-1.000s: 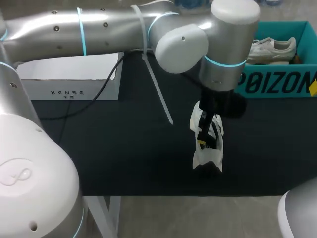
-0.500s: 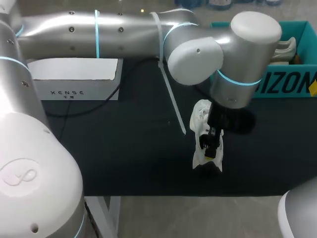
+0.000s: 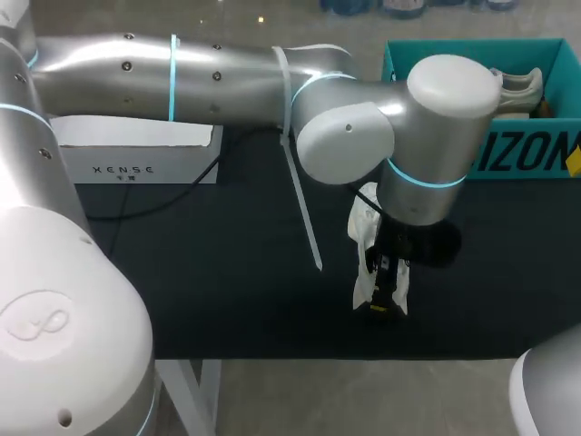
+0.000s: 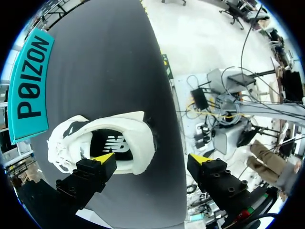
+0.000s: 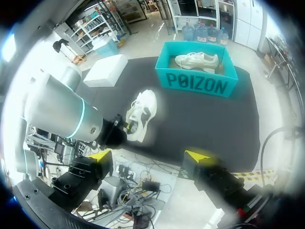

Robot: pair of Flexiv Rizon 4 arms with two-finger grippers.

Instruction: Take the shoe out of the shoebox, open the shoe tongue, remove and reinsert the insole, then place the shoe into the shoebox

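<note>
Nearby, a white box [image 3: 136, 150] sits at the table's far left, well apart from the teal shoebox [image 3: 526, 154] at the far right, which holds a second pale shoe [image 5: 198, 59]. In the head view my left arm [image 3: 227, 77] stretches across, a white strap [image 3: 302, 213] dangling from it, and its bulky wrist hides much of the white shoe [image 3: 361, 272], which lies outside the shoebox near the table's front edge. The left wrist view shows more: the left gripper [image 4: 151, 160] is spread wide, one yellow fingertip [image 4: 102, 160] over the shoe's opening, the other past the table edge, grasping nothing. Only the right wrist view shows the right gripper [image 5: 148, 155], likewise spread and empty, well off from the shoe. A black mat [image 3: 209, 272] covers the table
</note>
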